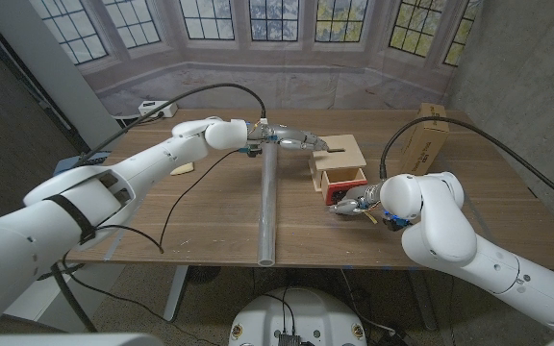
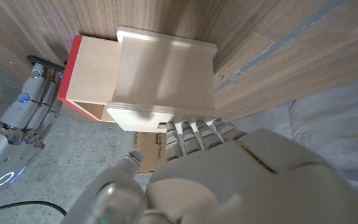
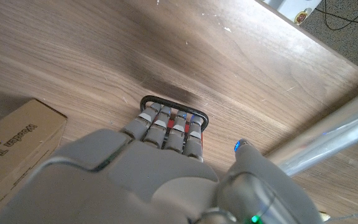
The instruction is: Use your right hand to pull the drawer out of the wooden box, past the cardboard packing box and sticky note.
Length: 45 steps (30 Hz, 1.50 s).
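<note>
The light wooden box (image 1: 340, 151) stands right of the table's middle. Its drawer (image 1: 342, 180), with a red front (image 2: 68, 70), sticks out toward me. My right hand (image 1: 356, 205) is at the drawer's front. Its fingers (image 3: 166, 124) curl around the black wire handle (image 3: 149, 99). My left hand (image 1: 296, 141) reaches in from the left; its fingers (image 2: 197, 130) rest against the box (image 2: 166, 68), the thumb held apart. The cardboard packing box (image 1: 431, 130) stands at the far right. A pale yellow sticky note (image 1: 183, 168) lies on the table's left.
A long metal bar (image 1: 268, 202) lies across the table (image 1: 210, 216) from the left hand toward the front edge, left of the drawer. A black cable runs over the left half. A white power strip (image 1: 147, 109) sits beyond the far edge.
</note>
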Tool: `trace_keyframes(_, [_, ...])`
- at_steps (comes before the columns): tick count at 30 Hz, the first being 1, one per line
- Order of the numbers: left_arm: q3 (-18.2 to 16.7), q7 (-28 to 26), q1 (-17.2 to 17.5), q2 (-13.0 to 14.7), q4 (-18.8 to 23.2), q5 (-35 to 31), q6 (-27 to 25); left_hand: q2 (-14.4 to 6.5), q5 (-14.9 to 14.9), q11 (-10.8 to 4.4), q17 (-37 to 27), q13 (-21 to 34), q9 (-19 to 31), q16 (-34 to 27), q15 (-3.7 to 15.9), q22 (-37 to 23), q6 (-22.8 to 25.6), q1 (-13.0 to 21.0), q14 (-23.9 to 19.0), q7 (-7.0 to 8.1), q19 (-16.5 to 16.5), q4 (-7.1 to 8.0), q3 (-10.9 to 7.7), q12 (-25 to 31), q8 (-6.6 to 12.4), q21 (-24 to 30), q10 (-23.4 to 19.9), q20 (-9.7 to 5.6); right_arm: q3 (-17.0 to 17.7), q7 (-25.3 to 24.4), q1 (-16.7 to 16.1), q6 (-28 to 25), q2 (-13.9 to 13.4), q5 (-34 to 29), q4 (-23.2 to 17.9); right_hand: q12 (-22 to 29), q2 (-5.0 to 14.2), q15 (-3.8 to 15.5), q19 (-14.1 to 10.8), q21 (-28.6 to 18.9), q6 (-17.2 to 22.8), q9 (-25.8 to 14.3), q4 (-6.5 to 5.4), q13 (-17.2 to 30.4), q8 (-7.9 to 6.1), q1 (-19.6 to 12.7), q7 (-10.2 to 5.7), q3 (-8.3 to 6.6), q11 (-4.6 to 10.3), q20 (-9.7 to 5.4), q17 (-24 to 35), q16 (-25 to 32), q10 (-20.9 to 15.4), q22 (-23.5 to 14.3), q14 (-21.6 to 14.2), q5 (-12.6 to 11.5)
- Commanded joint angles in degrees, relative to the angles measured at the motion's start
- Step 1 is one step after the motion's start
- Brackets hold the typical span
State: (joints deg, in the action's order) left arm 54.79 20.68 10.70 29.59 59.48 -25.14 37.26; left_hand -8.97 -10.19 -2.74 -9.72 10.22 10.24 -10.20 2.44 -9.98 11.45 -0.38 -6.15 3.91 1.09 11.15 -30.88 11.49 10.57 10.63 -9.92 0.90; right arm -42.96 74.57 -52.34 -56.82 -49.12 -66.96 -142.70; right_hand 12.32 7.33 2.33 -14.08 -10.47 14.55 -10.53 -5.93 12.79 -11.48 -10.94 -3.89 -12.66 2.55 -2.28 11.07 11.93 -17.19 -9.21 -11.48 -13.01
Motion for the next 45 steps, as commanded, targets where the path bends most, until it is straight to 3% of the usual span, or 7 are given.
trace_keyframes(1, [-0.2,0.8,0.8,0.8,0.9,0.2,-0.9,-0.4,-0.3,0.07,-0.3,0.3,0.2,-0.4,-0.23,-0.1,0.1,-0.3,-0.5,0.16,-0.1,-0.02,0.26,0.4,-0.03,0.6,-0.7,0.62,1.3,3.5,-1.7,0.3,0.9,-3.5,-0.6,0.0,-0.21,3.06,-0.7,-0.2,0.4,-0.3,-0.05,0.0,-0.13,0.5,0.21,-0.52,-0.23,-3.42,0.1,-0.3,-0.3,-0.3,-0.4,-0.5])
trace_keyframes(8, [-0.2,0.8,0.7,0.7,0.4,0.2,-0.4,-0.5,-0.3,0.01,-0.3,0.3,0.2,-0.4,-0.27,-0.1,0.1,-0.2,-0.6,0.18,-0.1,-0.04,0.33,0.4,0.0,0.6,-0.7,0.61,2.1,4.4,-2.5,1.1,1.2,-4.3,-0.8,0.0,-0.22,3.05,-0.7,-0.2,0.4,-0.3,-0.05,0.0,-0.11,0.5,0.18,-0.56,-0.23,-3.45,0.1,-0.3,-0.3,-0.3,-0.3,-0.5])
trace_keyframes(25, [-0.3,0.6,0.5,0.6,-0.3,0.3,0.0,-0.5,-0.3,-0.04,-0.3,0.3,0.2,-0.3,-0.21,-0.1,0.1,-0.2,-0.6,0.19,-0.1,-0.08,0.48,0.3,0.0,0.6,-0.7,0.59,-1.2,4.4,-0.2,-2.4,-1.2,-3.8,-1.6,-0.1,-0.26,3.08,-0.8,-0.2,0.3,-0.3,-0.02,0.0,-0.06,0.7,0.22,-0.66,-0.2,-3.47,0.1,-0.3,-0.3,-0.3,-0.4,-0.6])
trace_keyframes(34, [-0.3,0.7,0.5,0.7,-0.1,0.2,0.1,-0.6,-0.4,-0.04,-0.3,0.3,0.2,-0.3,-0.26,-0.1,0.0,-0.1,-0.6,0.23,-0.1,-0.1,0.54,0.3,0.01,0.6,-0.8,0.57,-4.6,4.4,2.0,-5.7,-3.5,-3.2,-2.7,-0.1,-0.3,3.01,-0.8,-0.2,0.3,-0.3,-0.02,0.0,-0.02,0.8,0.19,-0.69,-0.23,-3.52,0.1,-0.3,-0.3,-0.3,-0.4,-0.6])
trace_keyframes(45, [-0.4,0.9,1.0,0.9,0.7,0.3,-0.4,-0.6,-0.4,0.01,-0.3,0.3,0.2,-0.3,-0.31,-0.1,0.0,-0.1,-0.6,0.22,-0.1,-0.12,0.61,0.2,0.01,0.6,-0.7,0.58,-10.6,4.4,7.0,-10.8,-6.6,-2.1,-3.8,-0.1,-0.34,2.96,-0.8,-0.2,0.2,-0.3,-0.04,0.0,0.01,0.9,0.28,-0.72,-0.18,-3.51,0.1,-0.4,-0.3,-0.3,-0.3,-0.6])
